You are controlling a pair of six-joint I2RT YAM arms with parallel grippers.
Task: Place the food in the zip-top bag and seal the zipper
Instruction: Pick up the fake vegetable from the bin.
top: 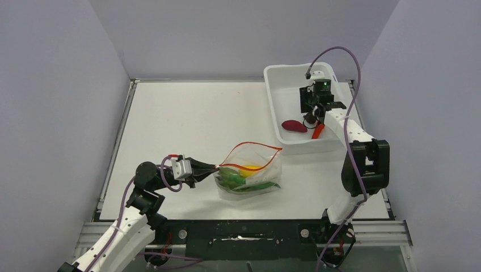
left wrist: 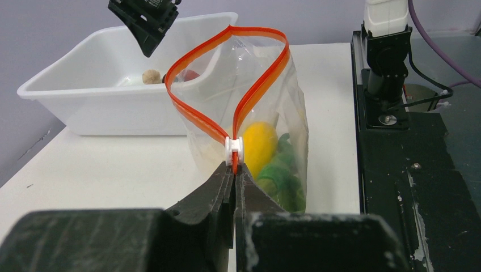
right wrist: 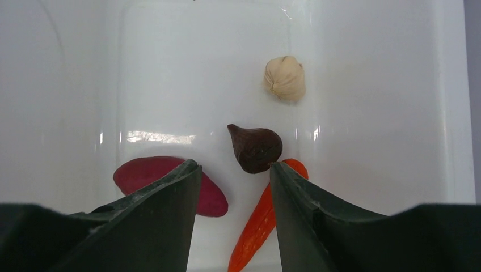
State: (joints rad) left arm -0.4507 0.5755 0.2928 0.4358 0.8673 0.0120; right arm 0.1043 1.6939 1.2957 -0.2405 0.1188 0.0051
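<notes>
Pale desk (top: 187, 113) — left tool (left wrist: 234, 167) clamped on limp bag (left wrist: 286, 113) at its zipper (left wrist: 264, 82); right tool (right wrist: 235, 164) parted, empty, over probably-light dark piece (right wrist: 255, 148) — pinch its belly.

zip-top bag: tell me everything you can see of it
The zip-top bag is a clear, soft plastic pouch resting on the white table, near the white tub. Its red-orange zipper gapes open in a loop, with the white slider at one end. The shut left gripper pinches that corner. Inside lie a yellow lump and green pieces.
</notes>
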